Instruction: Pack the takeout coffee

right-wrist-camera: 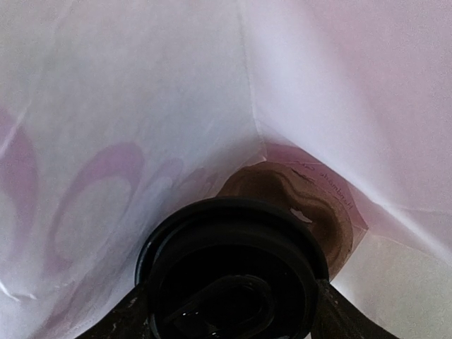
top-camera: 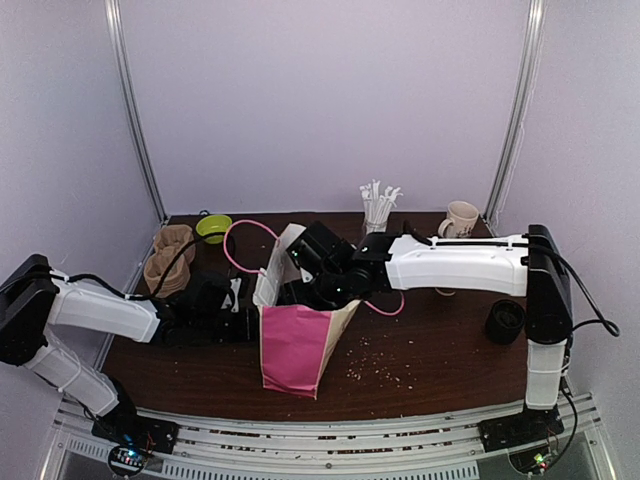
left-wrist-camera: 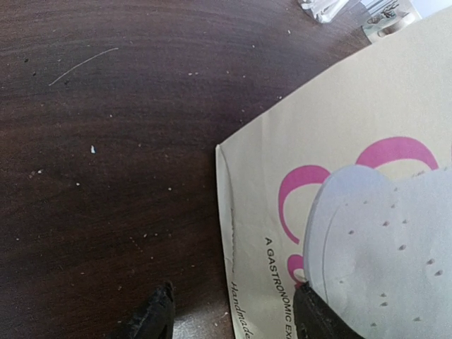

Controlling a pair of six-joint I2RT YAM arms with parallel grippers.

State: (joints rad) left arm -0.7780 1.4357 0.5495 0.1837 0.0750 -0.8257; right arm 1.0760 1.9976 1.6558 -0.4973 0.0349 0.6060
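The takeout coffee (right-wrist-camera: 233, 275) shows only in the right wrist view, as a black plastic lid seen from above. My right gripper (right-wrist-camera: 229, 311) is shut on it, one finger at each side of the lid. It hangs inside the white-lined paper bag (top-camera: 295, 350), above a brown pulp carrier (right-wrist-camera: 311, 205) lying at the bag's bottom. From above, the right gripper (top-camera: 320, 275) is sunk in the bag's mouth and the cup is hidden. My left gripper (left-wrist-camera: 233, 314) stands open over the table, with the bag's printed side (left-wrist-camera: 296, 155) between its jaws.
A cream mug (top-camera: 461, 217) and a cup of white straws (top-camera: 378, 208) stand at the back. A squat black stack of lids (top-camera: 505, 320) sits at the right. A green bowl (top-camera: 213, 227) and brown pulp carriers (top-camera: 168, 258) are at the back left. The bag's pink cord handles loop out at its sides.
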